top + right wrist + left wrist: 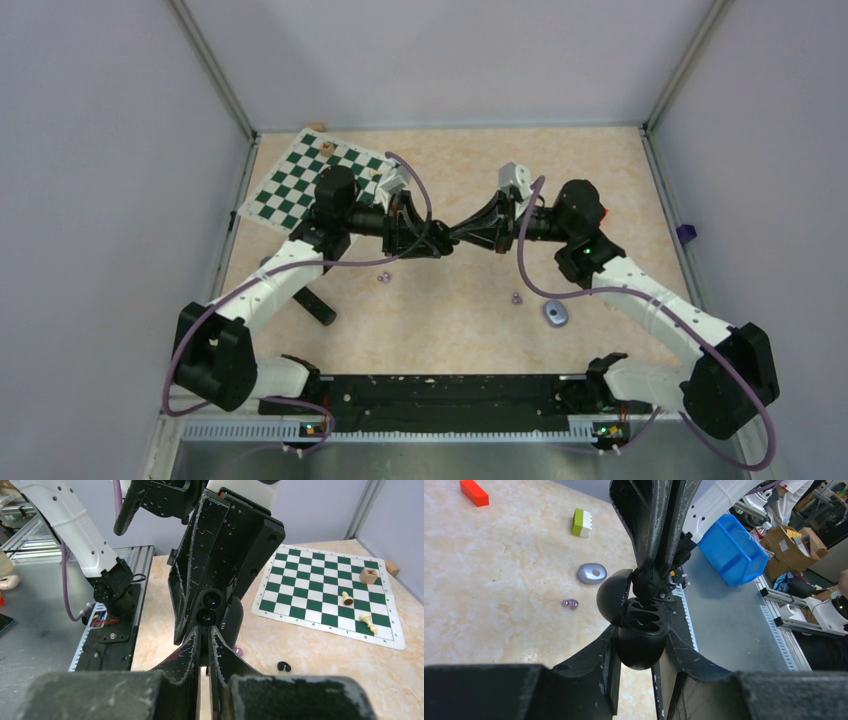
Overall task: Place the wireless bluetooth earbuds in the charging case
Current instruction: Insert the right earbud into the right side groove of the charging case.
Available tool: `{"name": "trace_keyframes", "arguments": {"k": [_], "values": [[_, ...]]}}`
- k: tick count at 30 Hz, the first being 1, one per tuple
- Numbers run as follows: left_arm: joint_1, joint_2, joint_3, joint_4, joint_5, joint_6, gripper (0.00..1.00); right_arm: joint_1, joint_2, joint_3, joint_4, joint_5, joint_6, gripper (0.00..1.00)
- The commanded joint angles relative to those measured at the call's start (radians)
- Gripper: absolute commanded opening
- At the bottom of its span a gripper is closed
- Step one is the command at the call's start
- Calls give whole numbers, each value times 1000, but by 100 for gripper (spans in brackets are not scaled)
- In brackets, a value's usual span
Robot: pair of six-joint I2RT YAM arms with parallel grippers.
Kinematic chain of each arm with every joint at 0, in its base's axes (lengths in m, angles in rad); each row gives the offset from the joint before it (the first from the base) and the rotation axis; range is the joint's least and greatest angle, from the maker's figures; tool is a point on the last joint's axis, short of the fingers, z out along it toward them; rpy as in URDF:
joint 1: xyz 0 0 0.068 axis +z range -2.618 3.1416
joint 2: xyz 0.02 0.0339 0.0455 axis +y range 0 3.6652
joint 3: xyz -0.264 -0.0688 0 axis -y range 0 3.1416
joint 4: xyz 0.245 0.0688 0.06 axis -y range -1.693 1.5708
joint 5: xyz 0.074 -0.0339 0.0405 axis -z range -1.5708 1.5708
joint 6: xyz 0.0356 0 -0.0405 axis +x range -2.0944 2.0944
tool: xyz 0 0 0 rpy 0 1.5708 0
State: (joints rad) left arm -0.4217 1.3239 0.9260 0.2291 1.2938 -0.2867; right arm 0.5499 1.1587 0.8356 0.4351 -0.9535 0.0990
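Lying beyond the left fingers (442, 243), a green-and-white chessboard (300, 185) covers the far left of the tabletop (600, 180). The left fingers are clenched on the black charging case (640, 655), holding it clear of the tabletop with its lid swung open and two sockets facing the other arm. On the tabletop under these fingers lie the black earbuds (284, 666), close together, with one pale purple bud (239, 651) just beside the case's outline. The right fingers (200, 637) are pinched together, tips at the case's open sockets. Whether anything sits between them cannot be told. Nearer the arm bases than the right fingers and a little to their right, two purple earbuds (570, 603) lie touching each other, near a closed purple case (592, 573).
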Motion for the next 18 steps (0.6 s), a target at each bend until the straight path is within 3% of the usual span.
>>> {"name": "trace_keyframes", "arguments": {"k": [1, 18], "values": [[-4, -37, -3, 50, 22, -5, 0, 17, 10, -1, 64, 2, 12, 4], [5, -48, 0, 52, 15, -2, 0, 30, 25, -10, 105, 4, 67, 5]]}}
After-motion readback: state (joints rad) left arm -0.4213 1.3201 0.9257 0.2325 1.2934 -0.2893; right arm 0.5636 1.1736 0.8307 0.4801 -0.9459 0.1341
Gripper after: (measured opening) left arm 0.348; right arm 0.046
